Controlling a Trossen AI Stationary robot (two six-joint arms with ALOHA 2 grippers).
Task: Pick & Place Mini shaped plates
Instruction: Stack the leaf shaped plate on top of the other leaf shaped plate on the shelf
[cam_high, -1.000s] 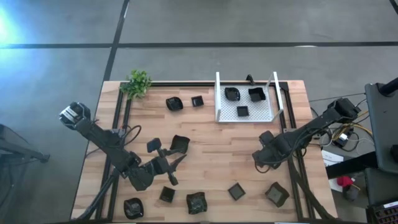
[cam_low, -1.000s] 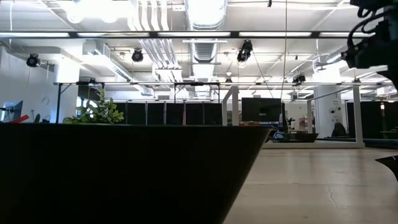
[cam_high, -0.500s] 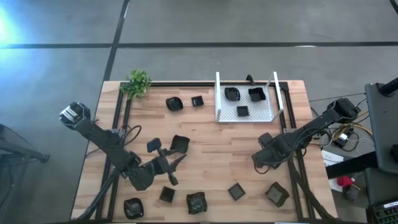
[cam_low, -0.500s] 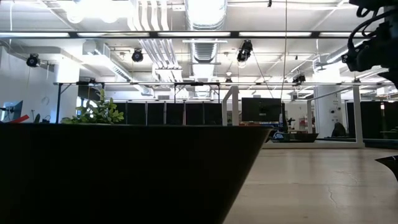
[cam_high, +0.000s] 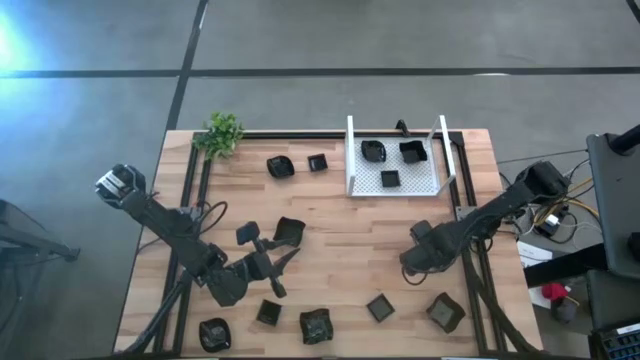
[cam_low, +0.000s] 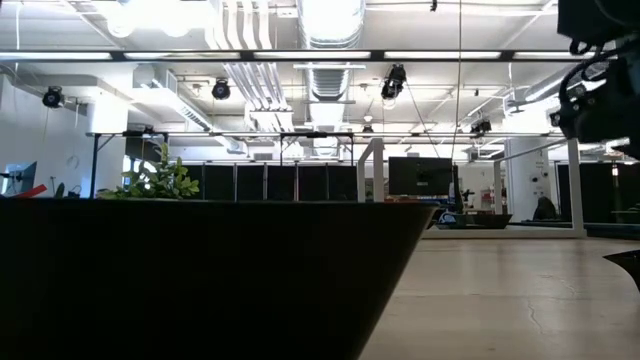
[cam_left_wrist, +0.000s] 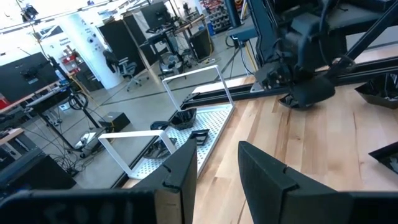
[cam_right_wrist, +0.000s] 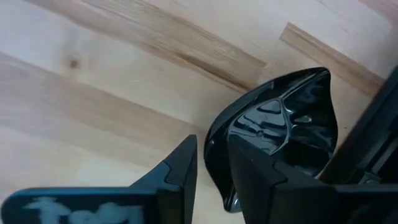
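A small green plant (cam_high: 222, 133) sits at the table's (cam_high: 340, 230) far-left corner; white mesh tray (cam_high: 395, 180) far-right.

A broad dark shape (cam_low: 200, 280) fills the low view's foreground, hiding the tabletop behind it; the glossy plate (cam_right_wrist: 280, 134) beside the right gripper's fingers (cam_right_wrist: 177, 171) is partly covered by them, its far side hidden.

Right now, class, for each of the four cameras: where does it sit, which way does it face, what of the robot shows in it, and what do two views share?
High view: above the table, facing straight down; both arms, white mesh tray, scattered mini shaped plates.
Low view: table height, facing level into the room; a dark shape fills the foreground, an arm at the upper right.
Left wrist view: on the left arm, facing across the table; its own fingers, the other arm beyond.
Right wrist view: on the right arm, facing the tabletop; its fingers beside a black plate.
Shared: high and left wrist views both show the tray.
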